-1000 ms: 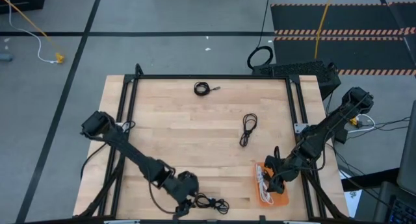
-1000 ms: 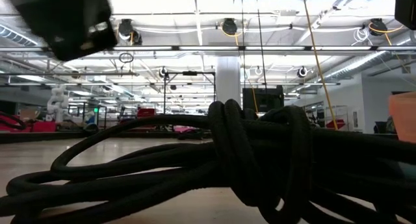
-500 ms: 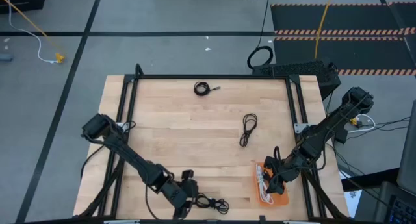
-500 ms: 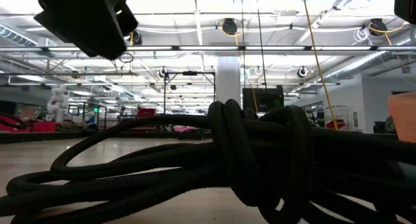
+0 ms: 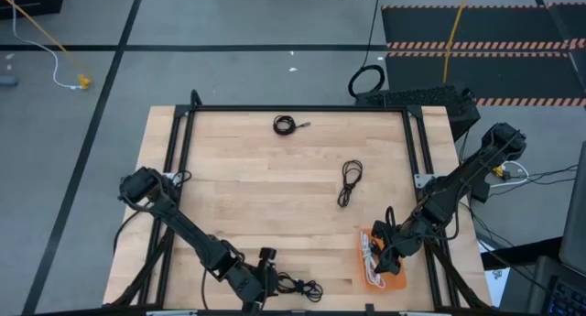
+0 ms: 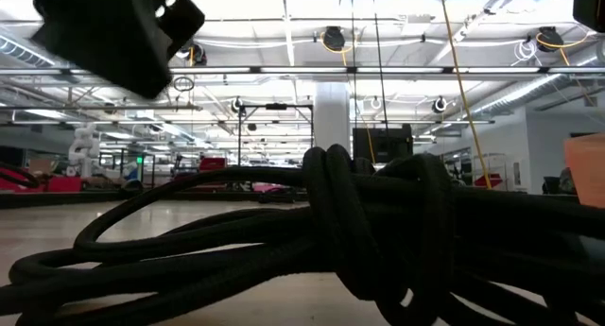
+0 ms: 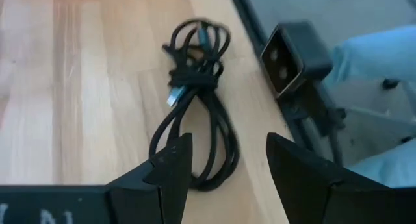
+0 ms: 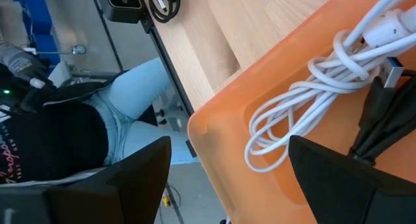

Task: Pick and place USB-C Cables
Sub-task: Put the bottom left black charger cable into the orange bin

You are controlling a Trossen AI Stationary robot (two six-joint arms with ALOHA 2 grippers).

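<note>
A black USB-C cable bundle (image 5: 299,286) lies flat on the wood by the table's near edge; it fills the low view's foreground (image 6: 359,231). My left gripper (image 5: 272,277) is open, level with it on its left. In the left wrist view, the bundle (image 7: 195,100) lies ahead of my left gripper (image 7: 227,146), its near loop between the fingers. My right gripper (image 5: 385,252) is open over the orange tray (image 5: 396,281). The tray holds a white cable bundle (image 8: 312,100) and a black one (image 8: 383,120). Two more black bundles (image 5: 286,125) (image 5: 350,181) lie farther off.
A black frame rail (image 5: 293,108) runs around the table top. A camera block (image 7: 292,55) stands at the near edge, right beside the bundle. A person in jeans (image 8: 130,94) sits just beyond the near edge. Bare wood (image 5: 256,197) lies in the table's middle.
My left arm has drawn its wrist toward the table's near edge and turned the gripper toward the right, so that it now faces the black bundle. In the low view its dark head has shifted right. The bundle and the right arm have kept still.
</note>
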